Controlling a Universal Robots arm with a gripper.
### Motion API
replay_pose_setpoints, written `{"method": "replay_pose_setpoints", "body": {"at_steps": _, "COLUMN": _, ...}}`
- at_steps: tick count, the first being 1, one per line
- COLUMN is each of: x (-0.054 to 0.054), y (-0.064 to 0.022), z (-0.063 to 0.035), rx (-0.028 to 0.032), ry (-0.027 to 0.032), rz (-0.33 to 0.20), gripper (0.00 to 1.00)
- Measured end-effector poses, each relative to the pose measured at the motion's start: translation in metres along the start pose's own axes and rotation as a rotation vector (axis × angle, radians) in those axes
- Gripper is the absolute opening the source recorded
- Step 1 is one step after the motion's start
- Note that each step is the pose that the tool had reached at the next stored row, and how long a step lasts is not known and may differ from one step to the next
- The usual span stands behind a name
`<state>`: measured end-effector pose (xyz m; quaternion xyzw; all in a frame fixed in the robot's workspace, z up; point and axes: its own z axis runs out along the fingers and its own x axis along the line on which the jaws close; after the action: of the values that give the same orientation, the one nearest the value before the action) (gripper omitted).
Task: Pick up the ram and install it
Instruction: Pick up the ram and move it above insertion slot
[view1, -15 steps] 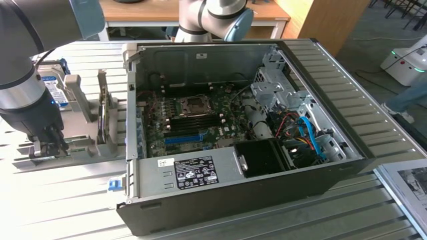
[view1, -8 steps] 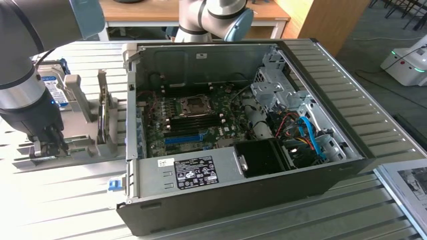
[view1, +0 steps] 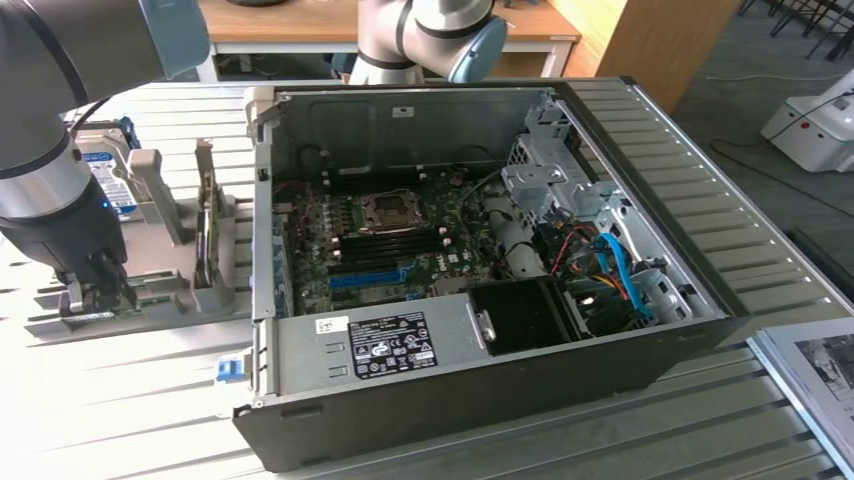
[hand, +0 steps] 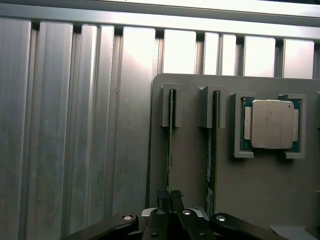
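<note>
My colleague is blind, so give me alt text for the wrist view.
The gripper pinches the edge of a ram stick standing in a grey holder. A second stick and a processor chip sit alongside, on a slatted metal table.

Exterior view: set high and back, looking obliquely down on the open computer case (view1: 494, 270), the slatted table (view1: 120, 400) and the gray holder (view1: 174, 290) at the exterior view's left. Wrist view: close above that holder (hand: 190, 170), facing straight down past the gripper (hand: 169, 197) at the ram (hand: 170, 140). Shared: holder and table.
</note>
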<state>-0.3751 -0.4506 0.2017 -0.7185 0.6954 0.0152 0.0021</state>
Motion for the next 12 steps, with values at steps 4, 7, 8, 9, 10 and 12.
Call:
{"method": "replay_pose_setpoints", "body": {"at_steps": 4, "x": 0.0000, "y": 0.0000, "z": 0.0000, "rx": 0.0000, "ry": 0.0000, "rz": 0.000, "gripper": 0.11}}
{"method": "replay_pose_setpoints", "body": {"at_steps": 7, "x": 0.0001, "y": 0.0000, "z": 0.0000, "rx": 0.0001, "ry": 0.0000, "rz": 0.000, "gripper": 0.11}}
{"method": "replay_pose_setpoints", "body": {"at_steps": 8, "x": 0.0003, "y": 0.0000, "z": 0.0000, "rx": 0.0001, "ry": -0.0001, "rz": 0.000, "gripper": 0.11}}
{"method": "replay_pose_setpoints", "body": {"at_steps": 9, "x": 0.0006, "y": 0.0000, "z": 0.0000, "rx": 0.0000, "ry": -0.0001, "rz": 0.000, "gripper": 0.11}}
{"method": "replay_pose_setpoints", "body": {"at_steps": 10, "x": 0.0008, "y": 0.0000, "z": 0.0001, "rx": 0.0001, "ry": -0.0001, "rz": 0.000, "gripper": 0.11}}
{"method": "replay_pose_setpoints", "body": {"at_steps": 12, "x": 0.0012, "y": 0.0000, "z": 0.0000, "rx": 0.0001, "ry": 0.0000, "rz": 0.000, "gripper": 0.11}}
